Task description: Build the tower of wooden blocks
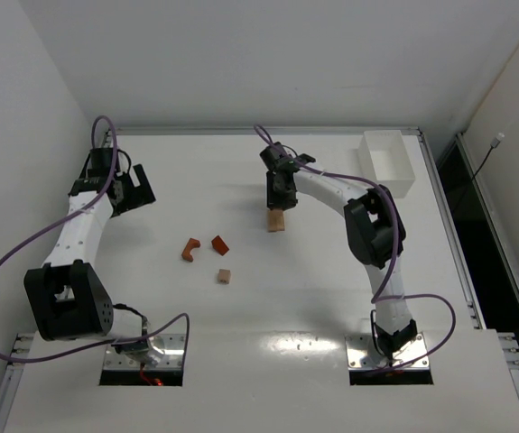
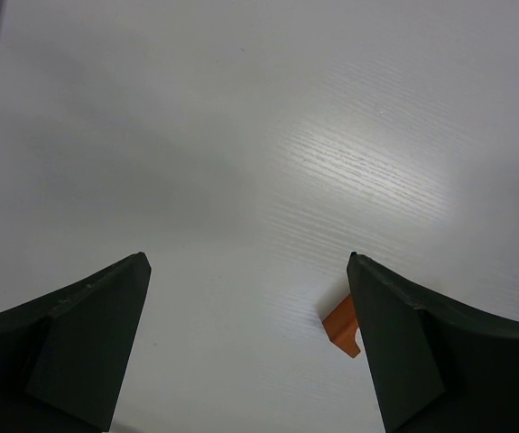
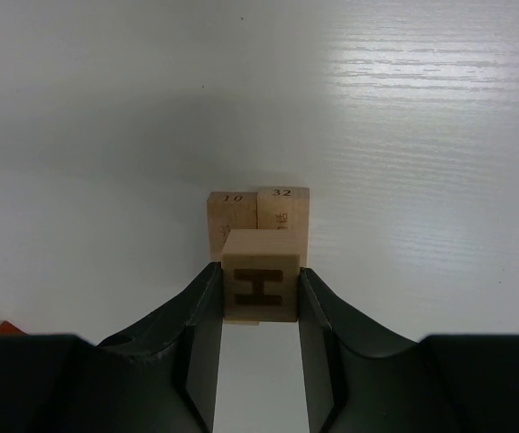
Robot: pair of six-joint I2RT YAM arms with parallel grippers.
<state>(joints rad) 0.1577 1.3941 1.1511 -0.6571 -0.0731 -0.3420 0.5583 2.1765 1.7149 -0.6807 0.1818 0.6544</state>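
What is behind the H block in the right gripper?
A pale block marked 10 and a pale block marked 32 stand side by side behind the H block in the right gripper. It covers their lower parts, so contact cannot be seen.

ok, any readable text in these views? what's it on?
"H": front face of the pale cube held in the right fingers.
"10": upper edge of the left pale block behind it.
"32": upper edge of the right pale block.
Faint mark on that block's front: too blurred to read.
Top and left wrist views: none.
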